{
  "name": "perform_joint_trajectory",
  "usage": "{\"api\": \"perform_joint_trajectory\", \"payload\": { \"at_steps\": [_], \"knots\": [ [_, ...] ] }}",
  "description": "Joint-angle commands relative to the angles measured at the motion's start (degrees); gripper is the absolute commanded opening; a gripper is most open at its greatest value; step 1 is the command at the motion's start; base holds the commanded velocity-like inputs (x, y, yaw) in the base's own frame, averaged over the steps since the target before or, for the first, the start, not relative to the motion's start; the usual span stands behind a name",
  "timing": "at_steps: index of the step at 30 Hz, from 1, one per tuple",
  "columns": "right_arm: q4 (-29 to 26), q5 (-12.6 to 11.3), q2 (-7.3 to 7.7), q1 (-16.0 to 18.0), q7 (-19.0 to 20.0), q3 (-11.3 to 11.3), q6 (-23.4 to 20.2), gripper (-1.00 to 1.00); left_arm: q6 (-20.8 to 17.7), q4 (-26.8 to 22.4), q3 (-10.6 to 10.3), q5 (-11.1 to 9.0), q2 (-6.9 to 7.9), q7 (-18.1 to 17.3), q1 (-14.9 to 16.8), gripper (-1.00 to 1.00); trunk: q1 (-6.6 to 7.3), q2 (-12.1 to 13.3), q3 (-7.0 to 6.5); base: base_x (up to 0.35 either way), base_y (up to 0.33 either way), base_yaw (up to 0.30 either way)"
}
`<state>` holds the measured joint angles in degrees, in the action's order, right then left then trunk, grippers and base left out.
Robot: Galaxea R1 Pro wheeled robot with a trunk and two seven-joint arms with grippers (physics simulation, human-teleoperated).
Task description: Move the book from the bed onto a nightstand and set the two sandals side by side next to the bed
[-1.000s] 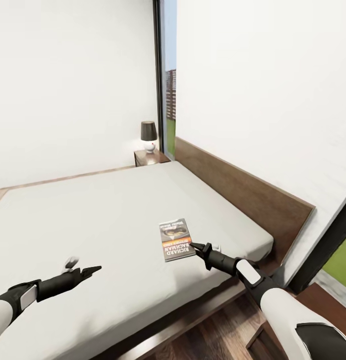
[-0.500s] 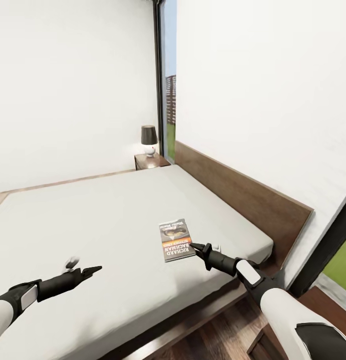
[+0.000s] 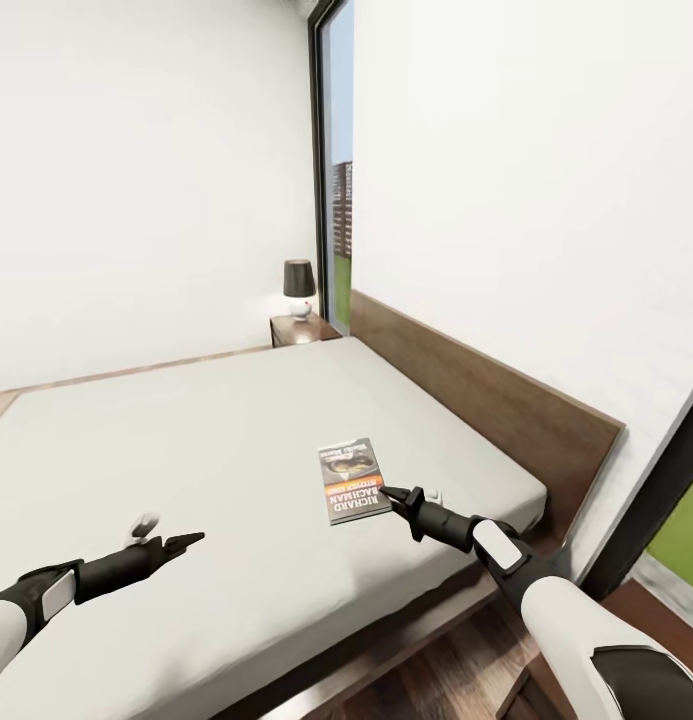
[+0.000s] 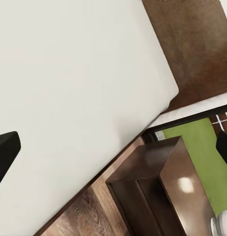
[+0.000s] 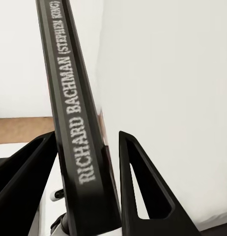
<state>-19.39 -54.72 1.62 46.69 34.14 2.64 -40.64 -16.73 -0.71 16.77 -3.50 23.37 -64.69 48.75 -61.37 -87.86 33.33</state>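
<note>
Dark thin paperback, the book (image 3: 352,479), is held up off the bed (image 3: 216,450), its spine end gripped between the right claw's (image 3: 390,493) fingers; light, floppy, likely best pinched at the spine.

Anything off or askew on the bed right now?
Nothing damaged or spilled. The book is held above the bed, with the right gripper at its corner, spine between its fingers in the wrist view. The left gripper hovers empty.
</note>
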Motion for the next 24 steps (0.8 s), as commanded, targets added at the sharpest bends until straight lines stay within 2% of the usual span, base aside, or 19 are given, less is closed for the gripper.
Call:
{"api": "perform_joint_trajectory", "payload": {
  "at_steps": [1,24],
  "knots": [
    [0.02,-0.30,0.05,0.03,0.06,0.26,-0.14,-1.00,-0.59,0.01,-0.16,-0.37,0.01,-0.16,0.03,1.00,0.00,-0.03,-0.04,0.000,0.000,0.000],
    [0.28,-0.30,0.05,-0.02,0.05,0.26,-0.14,-1.00,-0.66,0.01,-0.16,-0.40,-0.05,-0.01,0.01,1.00,0.00,-0.03,-2.17,0.000,0.000,0.000]
  ]
}}
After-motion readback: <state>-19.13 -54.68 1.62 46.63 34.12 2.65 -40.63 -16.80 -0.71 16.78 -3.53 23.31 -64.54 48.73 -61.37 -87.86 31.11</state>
